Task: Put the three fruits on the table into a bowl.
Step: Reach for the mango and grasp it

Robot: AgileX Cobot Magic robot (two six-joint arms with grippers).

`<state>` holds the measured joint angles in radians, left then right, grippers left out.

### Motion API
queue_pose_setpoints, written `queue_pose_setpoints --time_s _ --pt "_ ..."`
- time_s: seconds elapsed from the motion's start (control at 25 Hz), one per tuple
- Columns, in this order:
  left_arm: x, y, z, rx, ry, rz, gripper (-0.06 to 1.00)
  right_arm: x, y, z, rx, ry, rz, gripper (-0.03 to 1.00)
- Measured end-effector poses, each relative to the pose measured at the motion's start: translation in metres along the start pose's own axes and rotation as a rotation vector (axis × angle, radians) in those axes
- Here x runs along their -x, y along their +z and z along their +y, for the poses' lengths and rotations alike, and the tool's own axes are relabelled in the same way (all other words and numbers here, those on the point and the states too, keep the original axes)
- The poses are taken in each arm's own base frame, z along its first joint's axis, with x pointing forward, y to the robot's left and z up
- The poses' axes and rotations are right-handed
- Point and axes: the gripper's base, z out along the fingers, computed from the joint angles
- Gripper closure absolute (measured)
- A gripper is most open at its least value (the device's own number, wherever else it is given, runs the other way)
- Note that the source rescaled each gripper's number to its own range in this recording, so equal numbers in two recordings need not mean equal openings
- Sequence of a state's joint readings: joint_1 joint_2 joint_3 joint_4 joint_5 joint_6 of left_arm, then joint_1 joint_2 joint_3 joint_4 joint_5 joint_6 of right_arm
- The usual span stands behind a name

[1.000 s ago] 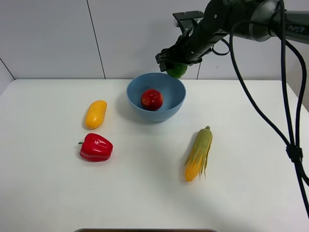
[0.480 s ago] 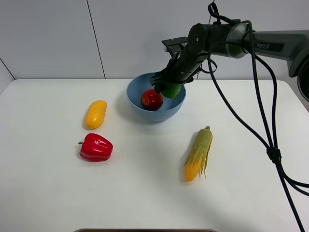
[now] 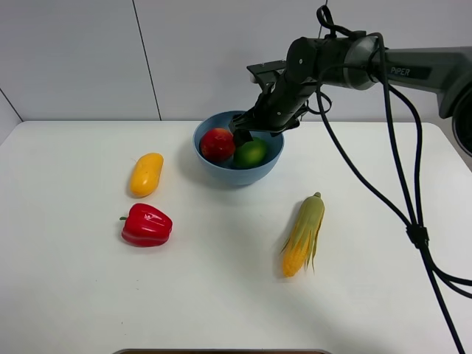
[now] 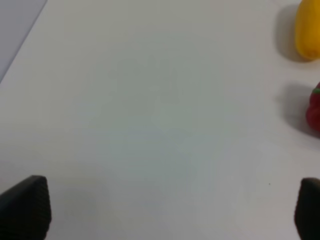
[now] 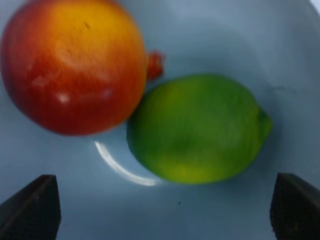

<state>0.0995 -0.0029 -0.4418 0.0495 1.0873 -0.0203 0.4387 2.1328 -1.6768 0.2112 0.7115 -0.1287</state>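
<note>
Right pincer (image 5: pixel 162 210) hangs just above the bowl (image 3: pixel 274 161), fingers spread wide, gripping nothing. The lime (image 3: pixel 251 153) lies at the bottom of the bowl, touching the apple (image 3: pixel 217 144) on its side. Two of three fruits are in.

The mango (image 3: pixel 146 174) lies on the table (image 3: pixel 88 295), well apart from the bowl on its left, with the red pepper (image 3: pixel 147 225) just in front of it. The corn cob (image 3: pixel 304 234) is off to the right, near nothing that matters.

Left pincer (image 4: pixel 165 207) is open and empty too, over bare table. Its wrist view catches the mango and pepper only at the frame edge.

Judgement: the lime step looks finished and the mango is the one left. My next move calls for lifting the right pincer straight up clear of the rim, so I don't nudge the bowl. The mango lies on the left arm's side, so that arm is probably the better reach. I'd grip it across the narrow width, not the length, and keep off the pepper close by.
</note>
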Motion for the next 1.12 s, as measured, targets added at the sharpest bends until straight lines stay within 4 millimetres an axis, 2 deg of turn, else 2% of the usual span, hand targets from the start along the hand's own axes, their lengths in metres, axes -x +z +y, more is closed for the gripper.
queue_pose_setpoints --time_s 0.12,0.28,0.44,0.8,0.96,1.12 --pt "0.000 0.000 0.000 0.000 0.000 0.000 -0.06 0.003 -0.016 0.002 0.001 -0.009 -0.010 0.47" --pt "0.000 0.000 0.000 0.000 0.000 0.000 -0.06 0.006 -0.048 0.006 -0.007 -0.034 -0.009 0.46" --pt "0.000 0.000 0.000 0.000 -0.001 0.000 -0.06 0.003 -0.090 0.003 -0.043 -0.025 0.026 0.46" --pt "0.000 0.000 0.000 0.001 -0.001 0.000 -0.06 -0.013 -0.207 -0.016 -0.250 0.003 -0.001 0.46" --pt "0.000 0.000 0.000 0.001 0.000 0.000 -0.06 -0.024 -0.249 -0.017 -0.322 0.003 -0.046 0.46" --pt "0.000 0.000 0.000 0.002 0.001 0.000 -0.06 -0.033 -0.277 -0.017 -0.375 0.015 -0.108 0.46"
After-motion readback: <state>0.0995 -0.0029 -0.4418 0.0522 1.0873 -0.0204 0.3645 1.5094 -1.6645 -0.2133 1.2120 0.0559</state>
